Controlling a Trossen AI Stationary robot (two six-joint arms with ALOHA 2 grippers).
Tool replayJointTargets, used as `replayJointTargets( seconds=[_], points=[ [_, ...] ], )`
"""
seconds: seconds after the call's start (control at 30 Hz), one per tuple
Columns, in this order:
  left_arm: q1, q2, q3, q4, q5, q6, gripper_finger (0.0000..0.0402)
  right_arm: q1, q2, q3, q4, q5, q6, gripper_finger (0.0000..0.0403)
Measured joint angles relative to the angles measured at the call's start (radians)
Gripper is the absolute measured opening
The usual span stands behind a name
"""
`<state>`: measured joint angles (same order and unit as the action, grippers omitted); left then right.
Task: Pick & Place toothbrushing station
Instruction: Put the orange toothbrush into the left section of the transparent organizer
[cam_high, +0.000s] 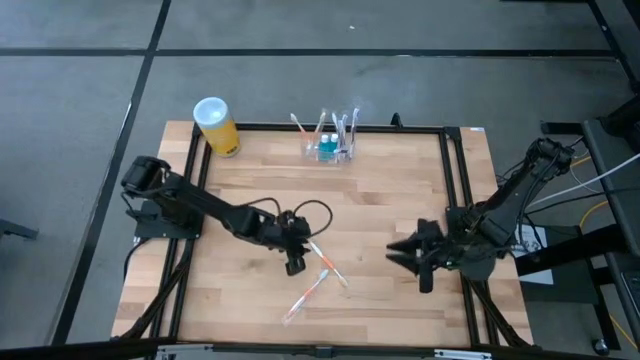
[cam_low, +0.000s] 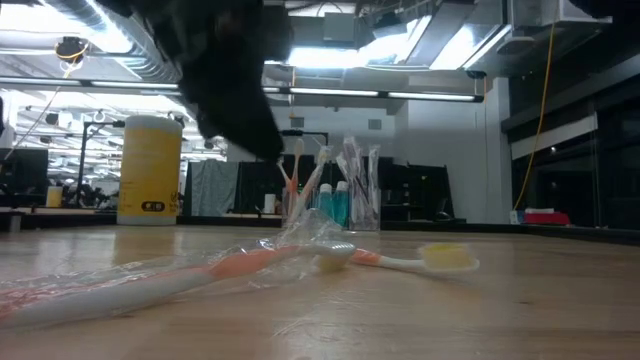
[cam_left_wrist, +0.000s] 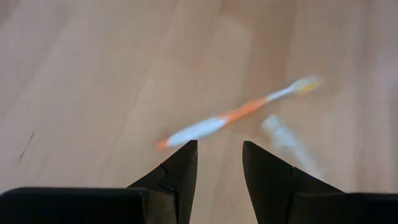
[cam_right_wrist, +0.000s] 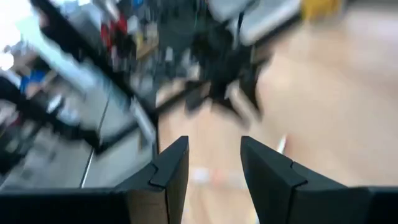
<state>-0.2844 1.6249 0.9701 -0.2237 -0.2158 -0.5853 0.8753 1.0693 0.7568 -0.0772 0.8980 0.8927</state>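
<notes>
Overhead arrangement, left to right. A yellow canister (cam_high: 215, 126) with a white top stands at the far left corner of the wooden surface (cam_high: 390, 210). The left hand (cam_high: 294, 262) hangs low over the middle of the surface, its fingers parted to a narrow gap and holding nothing; directly beyond its fingertips lies an orange-and-white toothbrush (cam_left_wrist: 233, 114), not touched by either finger. A second toothbrush (cam_high: 306, 297), lying in or beside a clear wrapper, rests nearer the front edge, close to the first. The toothbrushing station (cam_high: 333, 140), a clear low-walled holder already carrying several brushes and blue items, stands at the middle of the far edge, well apart from both hands. The right hand (cam_high: 408, 251) moves above the right half of the surface, fingers also parted and empty.

Likely hazards: the narrow gap leaves little margin around the thin handle, so a slightly offset descent could push the brush aside or pinch only one end, letting it swing or drop. The loose wrapper may snag or be lifted along. The light holder could tip or slide if struck during placement.
</notes>
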Motion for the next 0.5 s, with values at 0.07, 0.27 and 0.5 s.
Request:
replayJointTargets(
  seconds=[0.07, 0.27, 0.5],
  points=[
    [-0.006, 0.034, 0.031, -0.051, 0.009, 0.006, 0.0123, 0.000, 0.022, 0.001, -0.081, -0.097, 0.097, 0.0148],
    [-0.041, 0.135, 0.184, -0.043, 0.093, 0.267, 0.0123, 0.031, 0.088, 0.000, -0.222, -0.232, 0.283, 0.0148],
    [-0.030, 0.304, 0.406, -0.252, 0.054, 0.422, 0.0123, 0.070, 0.094, 0.000, -0.215, -0.146, 0.376, 0.0148]
  ],
)
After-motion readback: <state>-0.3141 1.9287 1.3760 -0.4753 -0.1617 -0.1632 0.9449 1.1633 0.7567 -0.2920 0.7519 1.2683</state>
